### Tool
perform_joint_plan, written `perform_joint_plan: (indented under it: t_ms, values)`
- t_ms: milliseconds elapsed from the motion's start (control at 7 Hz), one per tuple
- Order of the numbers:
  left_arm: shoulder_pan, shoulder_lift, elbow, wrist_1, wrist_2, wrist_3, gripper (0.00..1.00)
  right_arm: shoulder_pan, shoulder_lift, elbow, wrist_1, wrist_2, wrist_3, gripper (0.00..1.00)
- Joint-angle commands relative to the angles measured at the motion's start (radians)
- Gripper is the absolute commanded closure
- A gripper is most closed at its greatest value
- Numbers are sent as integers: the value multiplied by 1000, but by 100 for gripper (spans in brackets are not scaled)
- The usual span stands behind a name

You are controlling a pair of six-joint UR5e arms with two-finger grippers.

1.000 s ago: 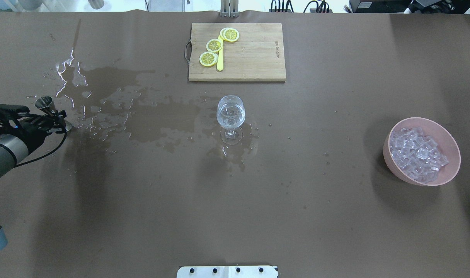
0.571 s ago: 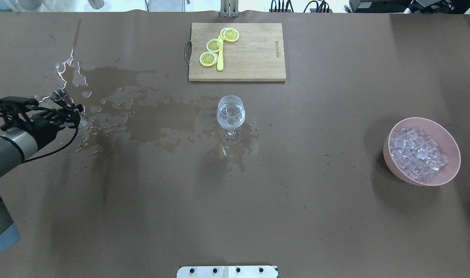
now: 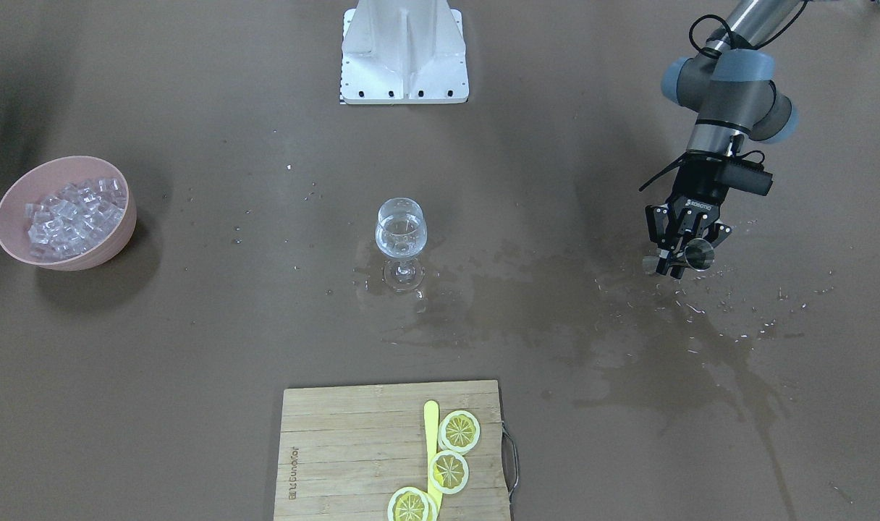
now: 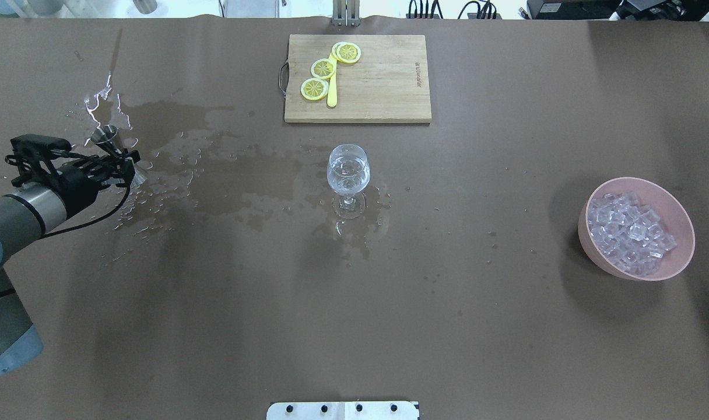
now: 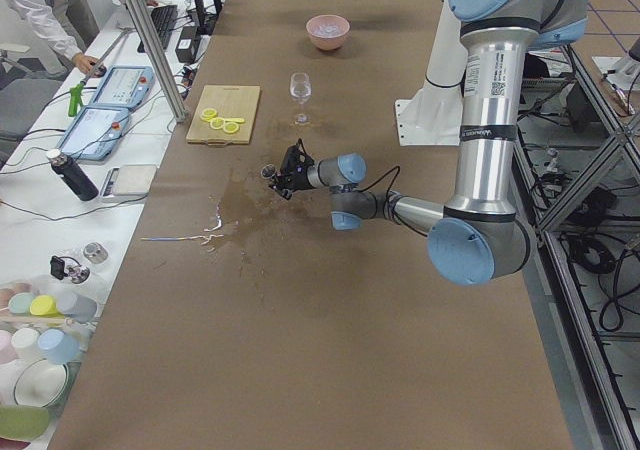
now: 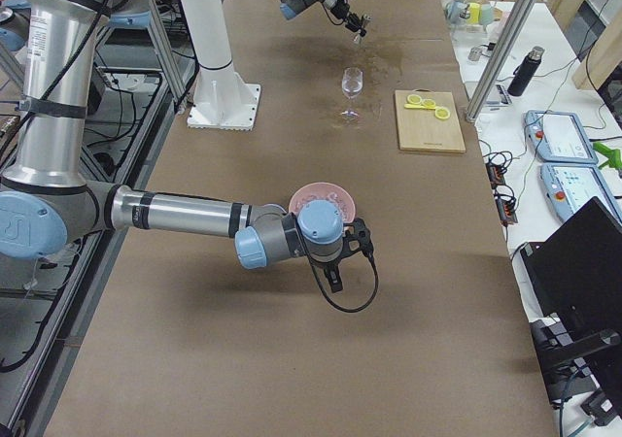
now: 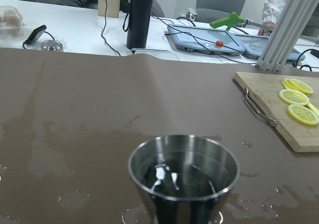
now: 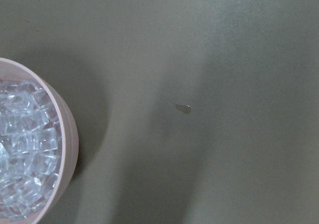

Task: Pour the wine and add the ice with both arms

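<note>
My left gripper (image 4: 124, 163) is shut on a steel jigger (image 4: 106, 136) at the table's left side, just above a wet patch. The jigger (image 7: 183, 176) is at the bottom centre of the left wrist view and holds a little clear wine. From the front, this gripper (image 3: 680, 259) stands to the right of the wine glass (image 3: 401, 235). The glass (image 4: 348, 172) stands upright mid-table with some clear liquid in it. Ice cubes (image 4: 628, 230) fill a pink bowl (image 4: 684, 233) at the right. My right gripper (image 6: 352, 251) hangs beside that bowl (image 8: 67, 134); it is open.
A wooden cutting board (image 4: 383, 81) with lemon slices (image 4: 323, 68) and a yellow knife lies behind the glass. Spilled liquid (image 4: 214, 175) spreads from the left side to the glass's foot. The white pedestal (image 3: 404, 51) stands at the robot's edge.
My left gripper has carried the jigger to the right and a little farther from the robot, toward the glass. The glass and the bowl have not moved.
</note>
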Motion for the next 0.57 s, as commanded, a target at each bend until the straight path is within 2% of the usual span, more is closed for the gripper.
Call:
perform_joint_plan:
  t_ms: [0, 429]
  values:
    - [-25, -4, -34, 6, -32, 72, 100, 0, -1, -2, 0, 0, 0, 0]
    - [-19, -65, -28, 29, -25, 78, 100, 2, -2, -2, 0, 0, 0, 0]
